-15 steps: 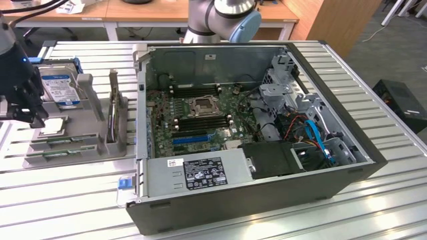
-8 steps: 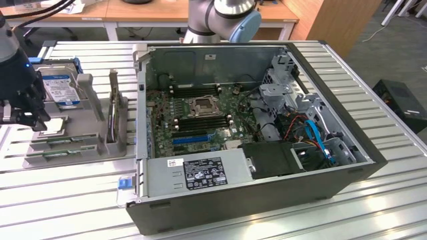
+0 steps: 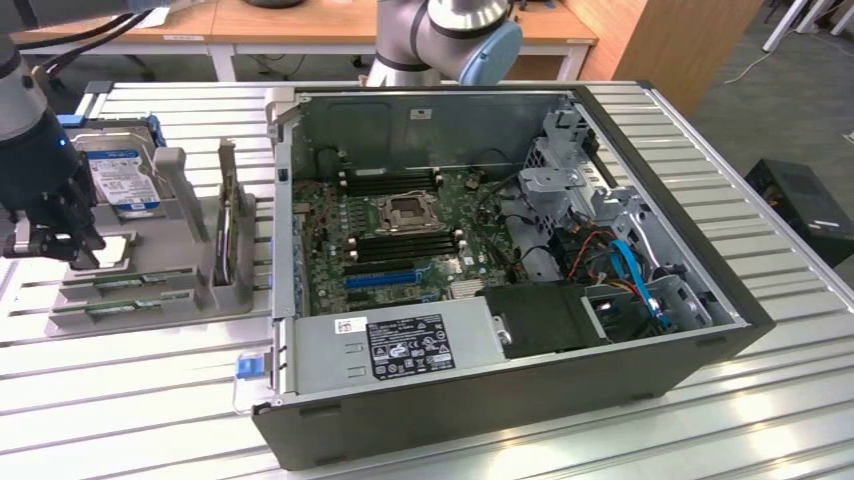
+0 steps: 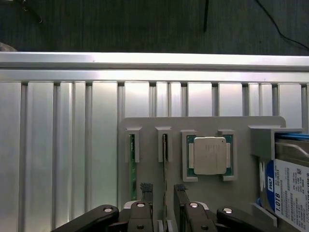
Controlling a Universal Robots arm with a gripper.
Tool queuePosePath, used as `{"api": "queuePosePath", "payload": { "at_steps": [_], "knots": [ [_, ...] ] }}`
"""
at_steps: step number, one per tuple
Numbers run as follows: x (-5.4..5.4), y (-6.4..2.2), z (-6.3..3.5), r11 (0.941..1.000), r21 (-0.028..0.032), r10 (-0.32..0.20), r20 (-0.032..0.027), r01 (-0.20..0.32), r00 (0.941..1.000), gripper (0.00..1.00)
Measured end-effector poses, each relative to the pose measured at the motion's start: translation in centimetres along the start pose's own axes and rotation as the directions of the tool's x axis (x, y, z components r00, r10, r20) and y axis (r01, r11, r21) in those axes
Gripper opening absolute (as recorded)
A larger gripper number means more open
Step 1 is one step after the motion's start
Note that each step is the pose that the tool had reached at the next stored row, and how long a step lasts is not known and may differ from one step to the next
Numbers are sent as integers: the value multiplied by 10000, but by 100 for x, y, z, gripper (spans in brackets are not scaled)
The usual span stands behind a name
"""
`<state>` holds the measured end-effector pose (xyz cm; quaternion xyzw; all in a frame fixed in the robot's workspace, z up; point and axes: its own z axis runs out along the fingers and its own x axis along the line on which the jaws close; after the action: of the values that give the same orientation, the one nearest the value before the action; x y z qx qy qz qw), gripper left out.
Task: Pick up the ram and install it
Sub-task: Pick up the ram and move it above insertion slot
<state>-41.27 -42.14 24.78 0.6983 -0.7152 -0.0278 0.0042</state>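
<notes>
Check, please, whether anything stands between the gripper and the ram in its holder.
Nothing visible does. The open gripper hangs in line with the ram, which stands on edge in the grey holder; the CPU chip sits to one side.

The arm (image 3: 447, 35) at the exterior view's top centre was a silver-grey tube with a pale blue joint cap. Black cables (image 3: 80, 40) ran at the upper left, above the black gripper (image 3: 64, 248). In the wrist view, silver screws (image 4: 140, 206) dotted its black fingers (image 4: 181, 193).
</notes>
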Motion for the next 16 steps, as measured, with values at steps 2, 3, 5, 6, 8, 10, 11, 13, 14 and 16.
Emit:
{"api": "queuePosePath", "payload": {
  "at_steps": [2,3,5,6,8,10,11,13,14,16],
  "knots": [
    [2,-1,26,10000,0,0,0,0,10000,31],
    [3,-2,38,10000,1,-1,0,1,10000,31],
    [5,-3,63,10000,0,0,0,0,10000,31],
    [6,-4,75,10000,0,0,0,0,10000,31],
    [7,-5,98,10000,0,0,1,0,10000,31],
    [8,-6,118,10000,1,0,0,0,10000,31],
    [9,-6,121,10000,0,0,0,0,10000,31],
    [9,-6,121,10000,-1,0,-1,0,10000,31],
    [9,-6,121,10000,-1,0,-1,0,10000,31],
    [9,-6,122,10000,0,-1,0,1,10000,31]
  ]
}}
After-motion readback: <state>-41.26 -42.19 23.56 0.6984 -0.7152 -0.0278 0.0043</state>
